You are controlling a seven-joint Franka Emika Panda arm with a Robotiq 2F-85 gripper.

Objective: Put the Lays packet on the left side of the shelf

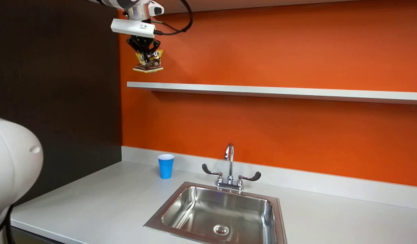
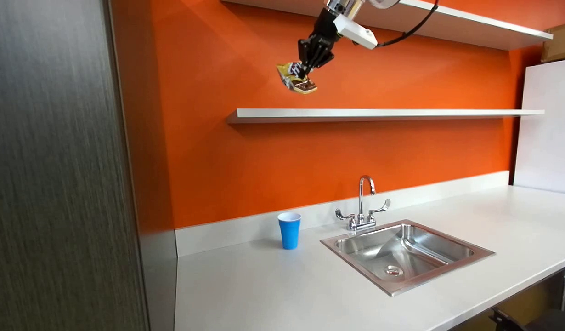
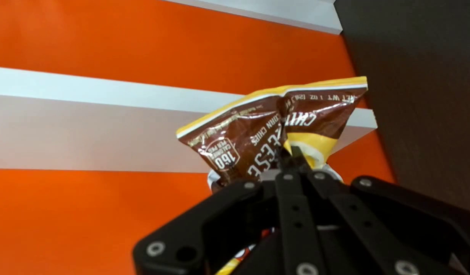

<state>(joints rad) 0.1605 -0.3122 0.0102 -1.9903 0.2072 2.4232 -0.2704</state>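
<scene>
Bulging in at the left edge of an exterior view, part of the white arm stands before a dark panel. To the right, high against an orange wall, the black gripper has its fingers drawn together, pinching the packet. In both exterior views the packet hangs in the air above the left end of the white shelf, with wall showing between them; whether it is directly over the shelf or in front of it cannot be told.

Close up in the wrist view, the packet is glossy and dark brown, with a yellow band and a white line along its upper edge. Its print is upside down. From left to right come a badge reading 160 calories, the slanted words "corn chips", big white letters ending in "eese", a deep crease running down to the fingertips, then big letters starting "Chi" beside a yellow patch. Silvery bits show at either side; the gripper hides the rest.

Lower down in an exterior view, a blue cup, white inside, stands upright on the pale grey counter. Right of it come a steel sink and, at its back edge, a chrome tap.
</scene>
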